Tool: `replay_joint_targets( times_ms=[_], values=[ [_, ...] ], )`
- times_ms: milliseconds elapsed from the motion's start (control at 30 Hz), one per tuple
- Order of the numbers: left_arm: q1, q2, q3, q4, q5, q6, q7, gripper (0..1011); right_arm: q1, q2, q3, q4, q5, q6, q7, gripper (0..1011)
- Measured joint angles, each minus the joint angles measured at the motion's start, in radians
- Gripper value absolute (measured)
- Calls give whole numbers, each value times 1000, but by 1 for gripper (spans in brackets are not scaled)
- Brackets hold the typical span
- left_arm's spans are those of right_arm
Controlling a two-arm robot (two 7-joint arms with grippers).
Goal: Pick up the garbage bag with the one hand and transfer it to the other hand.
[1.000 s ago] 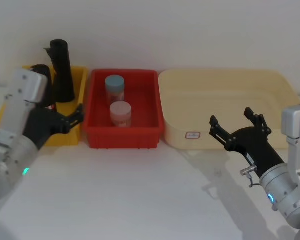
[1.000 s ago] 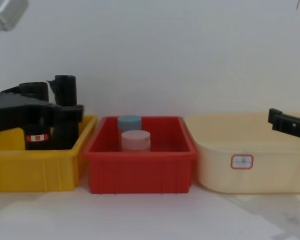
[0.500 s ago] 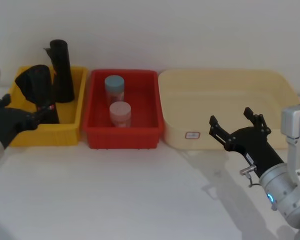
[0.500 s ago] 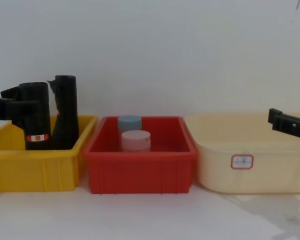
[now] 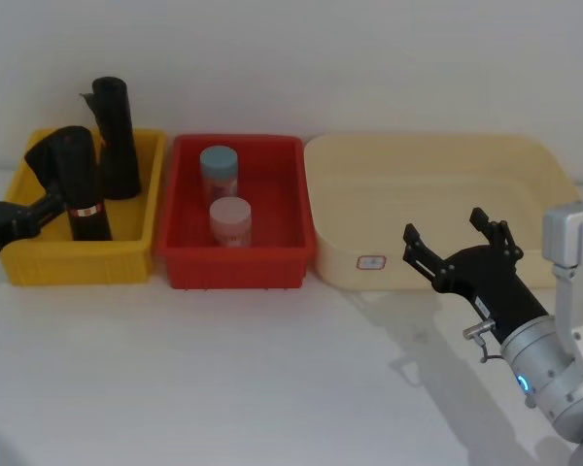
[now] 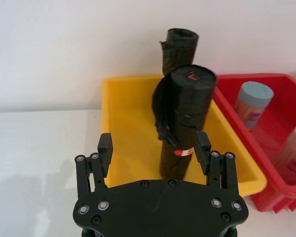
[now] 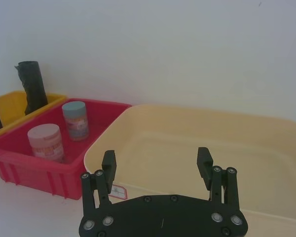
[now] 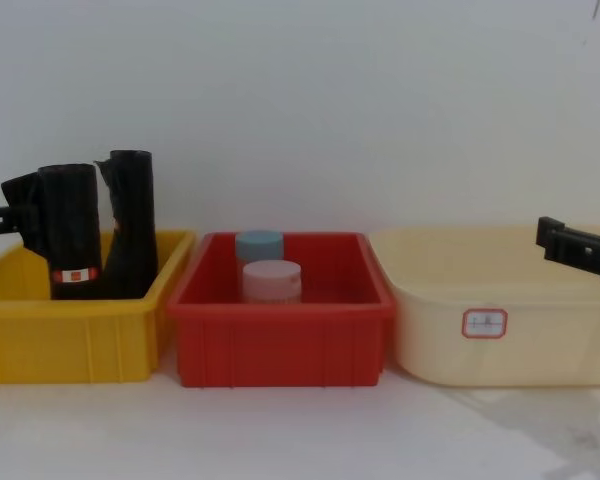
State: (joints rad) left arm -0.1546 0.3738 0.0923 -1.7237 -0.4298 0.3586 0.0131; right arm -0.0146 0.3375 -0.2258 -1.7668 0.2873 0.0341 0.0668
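The garbage bag [image 5: 81,184], a thick black roll with a red-and-white label, stands upright in the yellow bin [image 5: 78,264]. In the chest view the garbage bag [image 8: 70,225] stands left of a taller black roll [image 8: 132,220]. My left gripper [image 5: 24,216] sits at the far left edge, open, just left of the bin. In the left wrist view the gripper [image 6: 154,148] holds nothing, and the garbage bag [image 6: 185,118] stands beyond its fingertips. My right gripper [image 5: 457,250] hovers open at the front of the cream tub [image 5: 437,146].
A red bin [image 5: 175,264] between the yellow bin and the cream tub holds a blue-lidded jar [image 5: 220,173] and a pink-lidded jar [image 5: 230,221]. The taller unlabelled roll [image 5: 115,136] leans at the back of the yellow bin. White tabletop stretches in front of the bins.
My left arm has drawn back to the left, away from over the yellow bin. The garbage bag stays standing in the bin. The right arm has barely moved.
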Motion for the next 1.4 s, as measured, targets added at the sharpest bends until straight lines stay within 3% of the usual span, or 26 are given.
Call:
replay_joint_targets(
  times_ms=[567, 1000, 1400],
  values=[
    [-91, 5, 14, 154, -17, -17, -117, 1001, 0, 0, 0, 0, 0, 0, 0, 1000],
    [-131, 44, 51, 195, -9, -15, -212, 1001, 0, 0, 0, 0, 0, 0, 0, 1000],
    [-170, 56, 81, 233, 11, 5, -247, 1001, 0, 0, 0, 0, 0, 0, 0, 1000]
  ],
)
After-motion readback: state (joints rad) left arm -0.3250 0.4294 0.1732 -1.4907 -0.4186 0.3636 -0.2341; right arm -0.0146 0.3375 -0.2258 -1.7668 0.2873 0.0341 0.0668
